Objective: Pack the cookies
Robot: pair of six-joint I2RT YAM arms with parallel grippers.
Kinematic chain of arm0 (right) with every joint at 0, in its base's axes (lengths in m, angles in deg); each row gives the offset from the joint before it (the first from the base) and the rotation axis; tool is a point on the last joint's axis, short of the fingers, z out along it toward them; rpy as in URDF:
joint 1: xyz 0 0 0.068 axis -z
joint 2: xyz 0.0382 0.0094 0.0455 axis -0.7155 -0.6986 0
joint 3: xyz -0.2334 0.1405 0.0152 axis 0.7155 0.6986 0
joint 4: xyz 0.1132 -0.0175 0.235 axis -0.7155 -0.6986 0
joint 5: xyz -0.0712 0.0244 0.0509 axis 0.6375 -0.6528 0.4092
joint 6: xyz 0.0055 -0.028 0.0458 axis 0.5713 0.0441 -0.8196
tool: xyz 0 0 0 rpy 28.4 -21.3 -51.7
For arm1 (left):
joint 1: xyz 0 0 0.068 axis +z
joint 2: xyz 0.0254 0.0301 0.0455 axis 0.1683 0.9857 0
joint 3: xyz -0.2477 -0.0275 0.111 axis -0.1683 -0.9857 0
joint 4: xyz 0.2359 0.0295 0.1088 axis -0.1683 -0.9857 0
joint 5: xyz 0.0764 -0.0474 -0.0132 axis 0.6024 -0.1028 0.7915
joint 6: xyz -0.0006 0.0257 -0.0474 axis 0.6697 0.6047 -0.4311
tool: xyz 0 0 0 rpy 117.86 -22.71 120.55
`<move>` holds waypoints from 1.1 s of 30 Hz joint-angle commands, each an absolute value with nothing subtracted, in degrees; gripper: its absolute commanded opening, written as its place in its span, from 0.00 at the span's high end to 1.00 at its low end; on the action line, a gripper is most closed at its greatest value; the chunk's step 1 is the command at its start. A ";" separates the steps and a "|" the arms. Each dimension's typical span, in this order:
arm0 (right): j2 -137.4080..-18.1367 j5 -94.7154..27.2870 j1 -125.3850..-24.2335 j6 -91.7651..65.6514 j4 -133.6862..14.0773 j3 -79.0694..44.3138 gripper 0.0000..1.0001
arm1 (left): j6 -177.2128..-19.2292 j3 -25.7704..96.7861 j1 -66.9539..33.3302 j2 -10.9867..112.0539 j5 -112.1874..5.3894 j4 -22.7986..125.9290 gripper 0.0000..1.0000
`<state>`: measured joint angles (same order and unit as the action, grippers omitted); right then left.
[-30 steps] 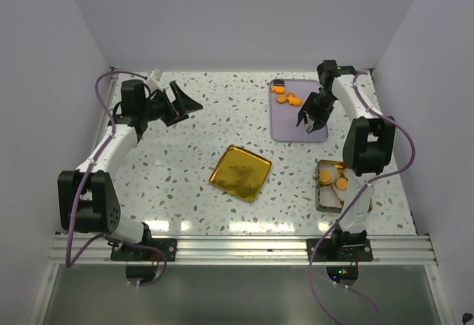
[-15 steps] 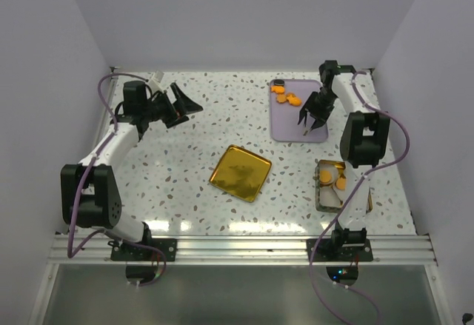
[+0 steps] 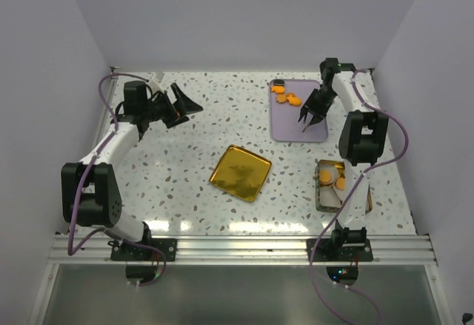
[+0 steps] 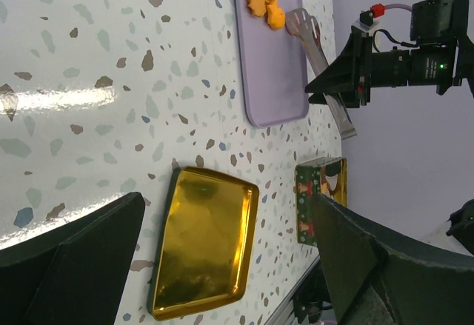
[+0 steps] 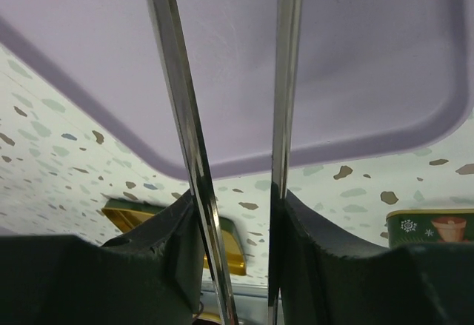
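Observation:
Several orange cookies (image 3: 286,97) and a black one (image 3: 278,82) lie at the far end of a purple tray (image 3: 296,124). More orange cookies (image 3: 341,182) lie in an open green tin (image 3: 321,192) at the right front. My right gripper (image 3: 314,106) is shut on metal tongs (image 5: 180,118) and holds them over the tray, a little right of the cookies; the tong blades stand apart with nothing between them. My left gripper (image 3: 189,104) is open and empty at the far left. The left wrist view shows the tray cookies (image 4: 264,1) and the tongs (image 4: 314,40).
A square gold tin lid (image 3: 240,172) lies upturned mid-table, also in the left wrist view (image 4: 204,245). The tin shows in the left wrist view (image 4: 314,200) and the right wrist view (image 5: 433,228). White walls close in the table on three sides.
My right gripper with the tongs has moved slightly toward the far end of the tray. The left arm has barely moved.

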<state>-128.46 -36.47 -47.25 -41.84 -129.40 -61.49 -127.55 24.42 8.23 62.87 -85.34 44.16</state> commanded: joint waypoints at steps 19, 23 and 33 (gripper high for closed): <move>-110.27 -42.68 -47.09 -42.81 -128.12 -49.33 0.75 | -125.84 27.06 9.16 63.99 -87.94 45.59 0.00; -103.94 -42.60 -47.18 -42.28 -128.99 -45.11 0.76 | -124.79 28.37 9.16 62.93 -85.31 44.63 0.00; -86.02 -42.42 -47.00 -39.64 -135.76 -33.26 0.76 | -127.68 27.42 9.16 65.74 -89.34 51.10 0.00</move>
